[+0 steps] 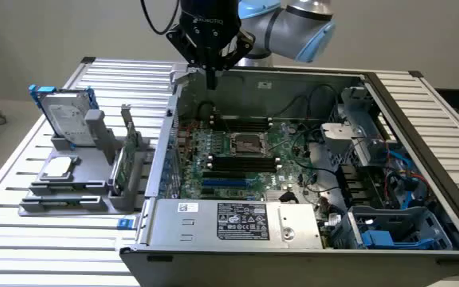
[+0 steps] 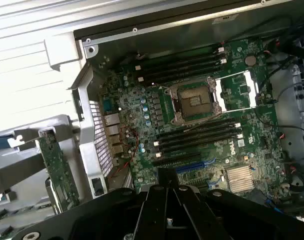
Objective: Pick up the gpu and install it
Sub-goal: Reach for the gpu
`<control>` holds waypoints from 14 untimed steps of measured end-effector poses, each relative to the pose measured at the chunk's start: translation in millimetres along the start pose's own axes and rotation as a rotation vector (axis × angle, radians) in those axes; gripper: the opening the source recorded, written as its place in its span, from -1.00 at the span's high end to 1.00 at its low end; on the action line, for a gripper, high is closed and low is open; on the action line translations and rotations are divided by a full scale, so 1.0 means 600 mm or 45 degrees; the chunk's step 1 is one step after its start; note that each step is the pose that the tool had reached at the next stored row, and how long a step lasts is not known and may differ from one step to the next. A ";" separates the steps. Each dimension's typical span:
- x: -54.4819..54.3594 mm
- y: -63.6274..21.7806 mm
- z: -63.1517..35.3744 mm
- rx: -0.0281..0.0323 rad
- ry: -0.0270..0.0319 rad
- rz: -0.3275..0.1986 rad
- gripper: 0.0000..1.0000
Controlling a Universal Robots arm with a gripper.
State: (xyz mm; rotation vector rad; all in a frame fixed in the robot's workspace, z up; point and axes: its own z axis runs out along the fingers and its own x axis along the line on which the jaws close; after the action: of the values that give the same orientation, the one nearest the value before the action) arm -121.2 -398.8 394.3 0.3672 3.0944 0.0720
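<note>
The gpu (image 1: 127,154) stands on edge in a grey rack (image 1: 70,197) on the table, at the exterior view's left of the open computer case. In the wrist view the gpu (image 2: 57,169) shows its green circuit board, outside the case wall. My gripper (image 1: 211,81) hangs above the case's back left corner, over the green motherboard (image 1: 238,155), well apart from the gpu. Its fingers are shut together with nothing between them. In the wrist view the gripper (image 2: 168,176) points down at the motherboard (image 2: 202,125) near the blue slot.
A silver hard drive in a blue frame (image 1: 66,116) stands at the rack's far end, and another drive (image 1: 60,168) lies flat on it. The case (image 1: 421,179) holds cables, a drive cage and a power supply (image 1: 245,222). The slatted table (image 1: 22,239) surrounds everything.
</note>
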 end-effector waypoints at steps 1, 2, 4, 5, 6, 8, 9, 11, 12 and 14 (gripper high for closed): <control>0.000 0.000 0.000 0.0000 -0.0001 0.001 0.79; 0.000 0.000 0.000 0.0001 -0.0001 0.001 0.79; 0.000 0.000 0.000 0.0002 -0.0001 0.002 0.79; 0.000 0.000 0.000 0.0001 -0.0001 0.002 0.79; 0.000 0.000 0.000 0.0001 -0.0002 0.003 0.79; 0.000 0.000 0.000 0.0001 -0.0002 0.004 0.79; 0.000 0.000 0.000 0.0001 -0.0003 0.004 0.79; 0.000 0.000 0.000 0.0002 -0.0002 0.005 0.79; 0.000 0.000 0.000 0.0002 -0.0003 0.006 0.79; 0.001 0.000 0.000 0.0004 -0.0003 0.006 0.79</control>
State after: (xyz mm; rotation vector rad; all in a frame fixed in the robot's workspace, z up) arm -121.9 -398.6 394.5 0.3749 3.0935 0.0716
